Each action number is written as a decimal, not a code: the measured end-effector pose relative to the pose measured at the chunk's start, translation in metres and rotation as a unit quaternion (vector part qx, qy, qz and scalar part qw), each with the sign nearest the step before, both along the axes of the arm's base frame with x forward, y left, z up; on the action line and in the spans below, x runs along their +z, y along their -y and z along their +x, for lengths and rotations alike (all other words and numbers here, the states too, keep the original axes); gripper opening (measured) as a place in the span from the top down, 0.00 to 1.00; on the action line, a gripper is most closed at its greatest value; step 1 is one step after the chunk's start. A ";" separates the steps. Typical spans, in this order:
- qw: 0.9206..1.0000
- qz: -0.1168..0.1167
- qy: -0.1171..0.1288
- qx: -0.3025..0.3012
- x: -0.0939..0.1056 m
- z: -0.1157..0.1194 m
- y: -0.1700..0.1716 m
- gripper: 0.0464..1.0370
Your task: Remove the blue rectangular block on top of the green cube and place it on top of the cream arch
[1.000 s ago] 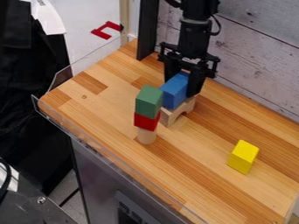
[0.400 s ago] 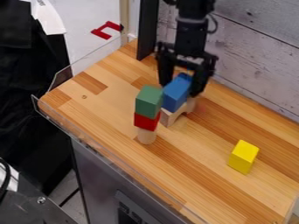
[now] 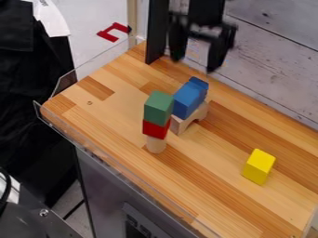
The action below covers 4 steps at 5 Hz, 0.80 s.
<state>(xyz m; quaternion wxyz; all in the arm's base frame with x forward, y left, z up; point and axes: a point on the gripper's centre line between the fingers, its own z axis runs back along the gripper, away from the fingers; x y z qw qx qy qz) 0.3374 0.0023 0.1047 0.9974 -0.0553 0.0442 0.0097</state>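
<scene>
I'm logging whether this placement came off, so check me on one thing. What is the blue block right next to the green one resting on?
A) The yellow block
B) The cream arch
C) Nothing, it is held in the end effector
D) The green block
B: the blue block sits on the cream arch, with the open end effector above and apart from it.

The camera looks down at a slant from above the near side of the table (image 3: pixel 205 172), facing the wall (image 3: pixel 273 46). It stands back enough to include floor (image 3: pixel 84 14) beyond.
</scene>
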 end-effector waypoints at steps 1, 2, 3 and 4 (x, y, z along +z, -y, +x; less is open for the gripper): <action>1.000 0.009 0.015 0.009 0.024 -0.005 -0.003 0.04; 0.999 0.013 0.022 0.021 0.030 -0.013 -0.008 0.04; 0.999 0.016 0.018 0.042 0.028 -0.032 -0.017 0.04; 0.998 0.018 0.019 0.065 0.026 -0.046 -0.025 0.04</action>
